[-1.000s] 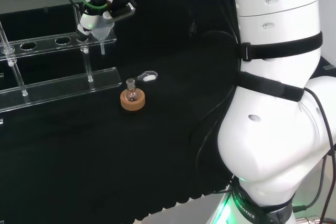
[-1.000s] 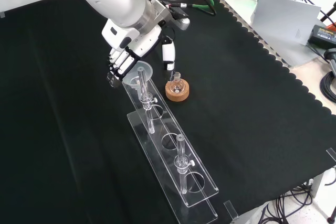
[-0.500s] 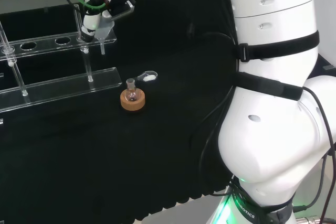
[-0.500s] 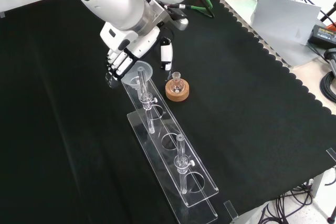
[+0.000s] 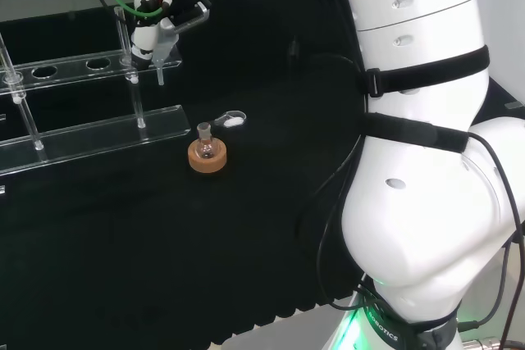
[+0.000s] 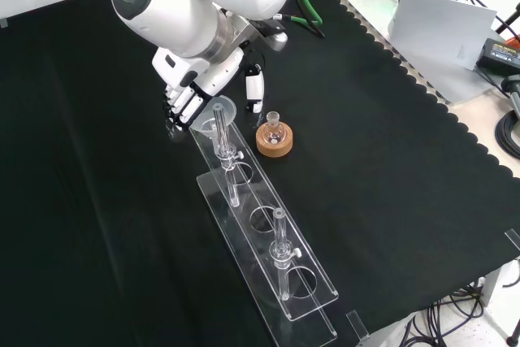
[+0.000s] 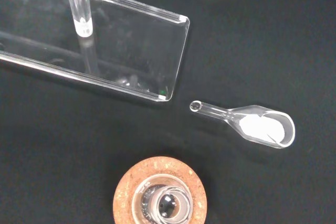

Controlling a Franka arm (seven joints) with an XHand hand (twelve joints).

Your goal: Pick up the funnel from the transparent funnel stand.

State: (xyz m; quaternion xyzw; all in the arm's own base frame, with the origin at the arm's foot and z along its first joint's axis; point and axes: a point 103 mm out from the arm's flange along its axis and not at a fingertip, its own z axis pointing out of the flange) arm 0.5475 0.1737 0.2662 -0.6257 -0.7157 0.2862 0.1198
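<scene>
Funnel (image 6: pixel 213 113) seated in the transparent funnel stand (image 6: pixel 268 237); hand (image 6: pixel 185 97) curls around its rim; lifting not yet done.

The robot hand (image 5: pixel 156 18) sits at the funnel (image 5: pixel 164 53), which rests in the end of the clear stand (image 5: pixel 90 63). Below the robot hand, nearer the camera, a small flask (image 5: pixel 205 143) stands in a cork ring (image 5: pixel 207 159), with a clear scoop (image 5: pixel 231 119) lying between them on the desk (image 5: pixel 246 243).

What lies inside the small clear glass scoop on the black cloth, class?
The small clear glass scoop holds a white patch, probably powder, in its bowl; its narrow hollow handle looks clear. It lies on the black cloth between the cork ring and the transparent funnel stand.
</scene>
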